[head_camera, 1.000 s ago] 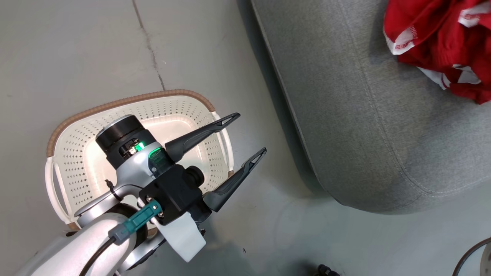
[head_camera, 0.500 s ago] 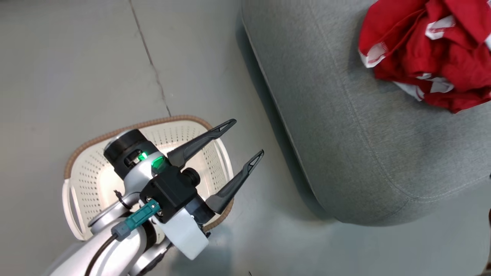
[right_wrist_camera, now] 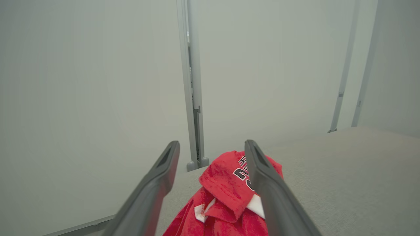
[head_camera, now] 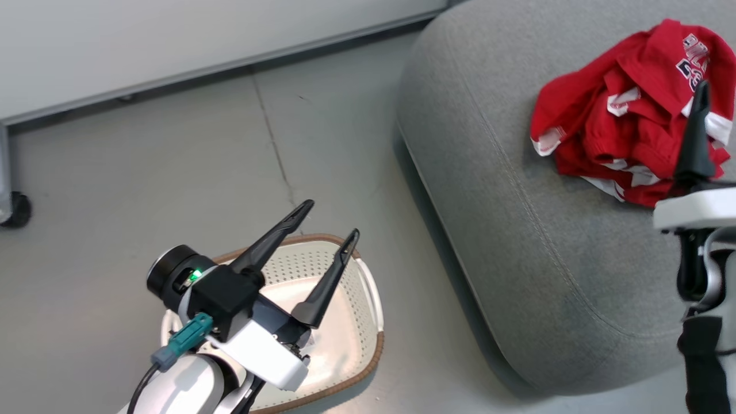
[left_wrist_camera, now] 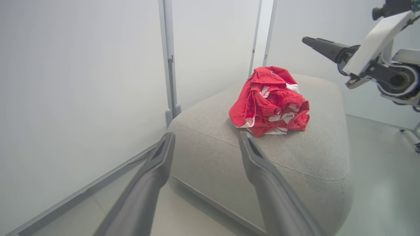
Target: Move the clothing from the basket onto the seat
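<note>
Since a second ago the head camera has swung upward, so the foot of the wall and a dark caster now show at far left, and the right gripper has come into sight at the right edge.

Low on the left, the left gripper hangs over the basket. Its pale forearm rises from the bottom edge. Its two dark fingers stand spread, slanting up and to the right, with nothing between them. The basket stands on the grey floor, near the seat but not touching it.

On top of the seat, toward its right side, the clothing lies in one crumpled red heap with dark lettering uppermost. The right gripper is raised above the heap, clear of the fabric. Its fingers are parted and hold nothing, and they point away from the robot.
</note>
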You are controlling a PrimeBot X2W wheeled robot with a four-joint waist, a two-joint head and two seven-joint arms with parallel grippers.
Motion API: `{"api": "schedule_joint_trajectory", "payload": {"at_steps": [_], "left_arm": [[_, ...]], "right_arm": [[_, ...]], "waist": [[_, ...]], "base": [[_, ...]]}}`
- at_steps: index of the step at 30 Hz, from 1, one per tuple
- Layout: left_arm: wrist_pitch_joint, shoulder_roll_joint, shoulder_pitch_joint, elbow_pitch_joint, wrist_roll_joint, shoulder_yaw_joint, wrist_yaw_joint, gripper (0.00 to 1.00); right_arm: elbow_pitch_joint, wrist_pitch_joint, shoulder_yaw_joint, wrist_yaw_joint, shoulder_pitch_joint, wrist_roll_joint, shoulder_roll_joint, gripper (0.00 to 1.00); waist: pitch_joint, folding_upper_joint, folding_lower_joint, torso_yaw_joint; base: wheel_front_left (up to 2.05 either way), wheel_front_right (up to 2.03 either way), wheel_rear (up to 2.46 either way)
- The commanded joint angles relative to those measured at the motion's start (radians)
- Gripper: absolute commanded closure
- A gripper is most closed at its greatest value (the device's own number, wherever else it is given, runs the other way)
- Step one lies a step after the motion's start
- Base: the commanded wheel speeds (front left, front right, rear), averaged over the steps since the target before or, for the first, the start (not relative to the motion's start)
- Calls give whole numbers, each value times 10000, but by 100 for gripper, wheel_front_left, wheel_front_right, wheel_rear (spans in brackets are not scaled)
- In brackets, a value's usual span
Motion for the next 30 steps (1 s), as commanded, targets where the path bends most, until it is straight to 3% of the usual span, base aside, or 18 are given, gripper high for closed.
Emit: {"api": "schedule_joint_trajectory", "payload": {"at_steps": [1, 9, 17, 23, 30], "left_arm": [[-131, -17, 164, 85, -91, 131, 126, 0], [-824, -155, 565, 601, -655, 947, 642, 0], [-1326, -450, 783, 1271, -1125, 1938, 717, 0], [-1403, -590, 1271, 1554, -1042, 3208, 821, 0], [-1407, -843, 2338, 1550, -587, 4974, 385, 0]], "right_arm": [[-215, 126, 133, 6, 303, 26, 51, 0], [-1541, 993, 1021, 6, 1837, 275, 336, 0], [-2075, 1304, 1856, 6, 2826, 638, 352, 0], [-2149, 1424, 2091, 6, 3165, 653, 357, 0], [-2276, 1540, 1993, 7, 3499, 511, 355, 0]], "waist": [[-479, -1, 0, 481], [-1113, -1, 0, 1285], [-1547, -1, 0, 1884], [-1726, -1, 0, 2128], [-1901, -1, 0, 2355]], "base": [[0, 0, 0], [0, 0, 0], [0, 0, 0], [0, 0, 0], [0, 0, 0]]}}
